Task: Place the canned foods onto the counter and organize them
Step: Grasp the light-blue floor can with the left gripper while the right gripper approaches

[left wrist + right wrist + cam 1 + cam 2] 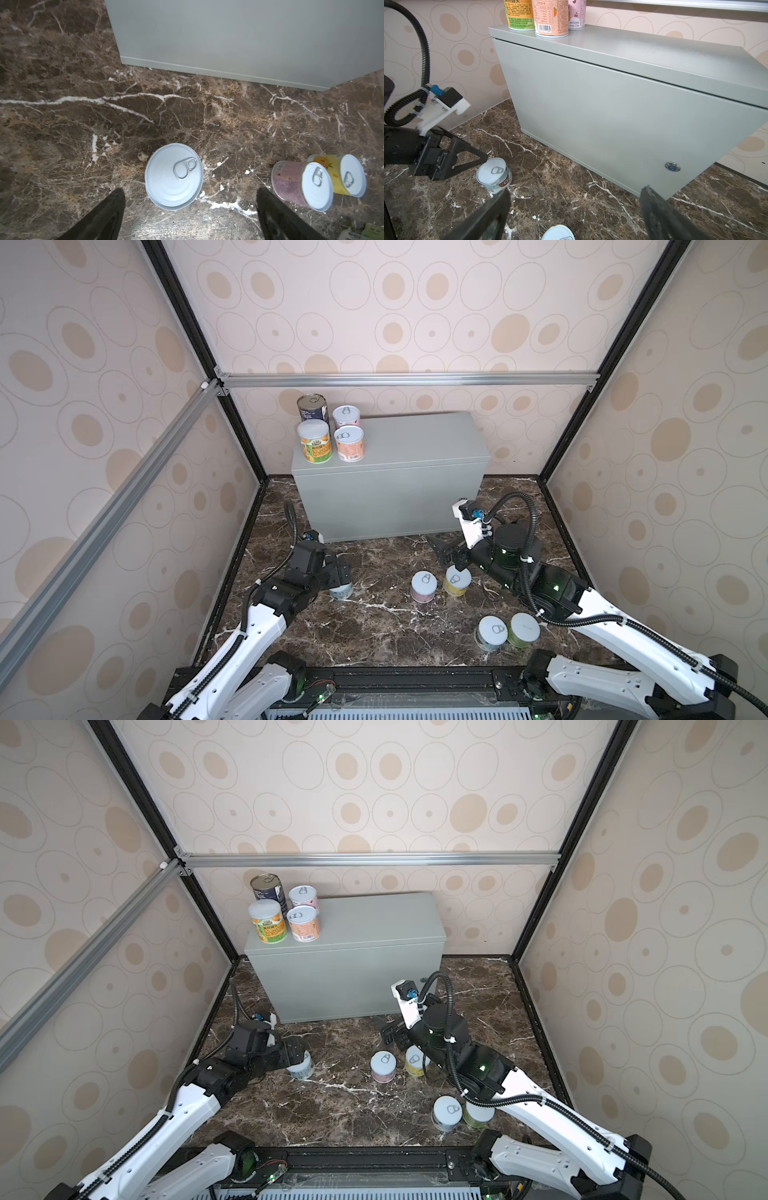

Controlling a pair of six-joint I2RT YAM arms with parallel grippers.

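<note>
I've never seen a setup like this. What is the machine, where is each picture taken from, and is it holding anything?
These are two robot arms, each ending in a two-fingered gripper. Two pictures look down on the whole scene, nearly alike; two come from cameras on the arms' wrists. Four cans stand on the grey counter: a dark-blue can, a pink can, an orange can and a peach can. Five stand on the marble surface: a white can just under the left gripper, a lilac can and a yellow can by the right gripper, a pale can and a green can nearer the front. Both grippers are open and hold nothing.
</note>
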